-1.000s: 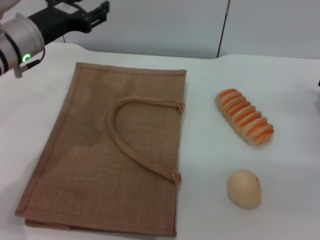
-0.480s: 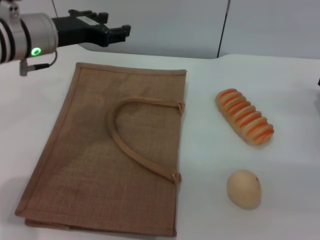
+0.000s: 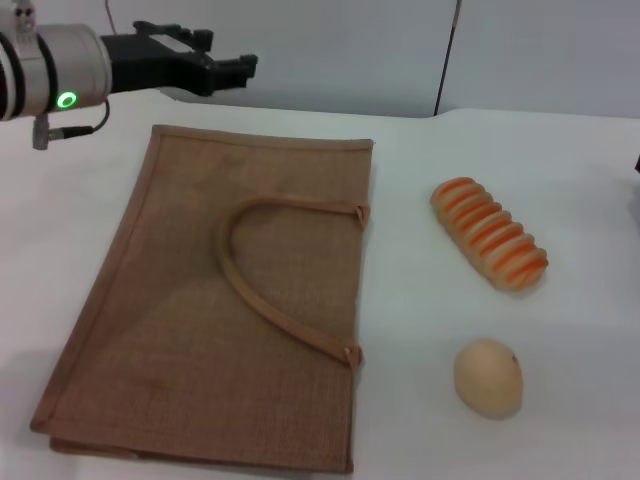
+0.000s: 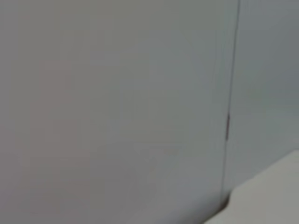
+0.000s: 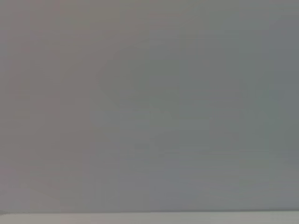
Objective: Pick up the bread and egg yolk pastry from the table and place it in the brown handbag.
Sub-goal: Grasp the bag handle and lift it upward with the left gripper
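Plain grey wall (image 3: 330,50) with vertical seam (image 3: 447,55)

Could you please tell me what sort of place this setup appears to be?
Probably a robot test bench: a bare white table against plain grey wall panels, holding only a brown handbag, bread and an egg yolk pastry.

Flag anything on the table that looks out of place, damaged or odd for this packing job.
Nothing is damaged or spilled. One oddity: the brown handbag lies flat on the table, mouth closed, a strap handle resting on top. The bread and egg yolk pastry sit intact beside it. The left gripper hovers past the bag's far edge.
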Robot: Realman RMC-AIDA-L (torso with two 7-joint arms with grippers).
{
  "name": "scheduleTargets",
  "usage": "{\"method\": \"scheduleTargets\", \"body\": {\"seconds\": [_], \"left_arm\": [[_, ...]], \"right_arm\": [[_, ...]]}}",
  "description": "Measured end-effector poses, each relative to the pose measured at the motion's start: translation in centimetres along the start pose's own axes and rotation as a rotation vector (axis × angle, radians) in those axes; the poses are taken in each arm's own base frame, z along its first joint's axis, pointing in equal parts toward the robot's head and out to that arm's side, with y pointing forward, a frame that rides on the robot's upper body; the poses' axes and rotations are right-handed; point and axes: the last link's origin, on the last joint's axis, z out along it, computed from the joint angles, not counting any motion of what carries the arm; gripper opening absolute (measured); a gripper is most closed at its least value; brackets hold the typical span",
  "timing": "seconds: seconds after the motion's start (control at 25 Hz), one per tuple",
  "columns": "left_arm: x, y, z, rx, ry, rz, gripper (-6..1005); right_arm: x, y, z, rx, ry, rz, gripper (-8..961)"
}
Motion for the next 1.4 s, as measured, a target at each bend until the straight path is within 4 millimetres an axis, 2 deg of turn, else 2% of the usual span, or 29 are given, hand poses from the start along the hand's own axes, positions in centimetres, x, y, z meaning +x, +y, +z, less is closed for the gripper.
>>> {"method": "scheduleTargets", "body": {"seconds": [0.24,0.44,0.8,1.4], "left_arm": [[0.1,0.8,0.3,-0.075,-0.124,-0.006,695],[0.1,0.5,0.3,-0.075,-0.248,-0.012,695],[0.4,0.3,-1.0,-0.139,-0.337,-0.06,694],[-2.0,-0.2,0.5,-0.123,-0.526,-0.136,694]], "right_arm": [[-0.2,-0.2,0.1,0.005,0.003,-0.005,756],[-0.2,-0.2,0.2,0.006,0.003,-0.004,756],[-0.4,0.0,0.3,0.003,0.0,-0.004,756],[-0.6,0.2,0.4,-0.003,-0.003,-0.005,756]]}}
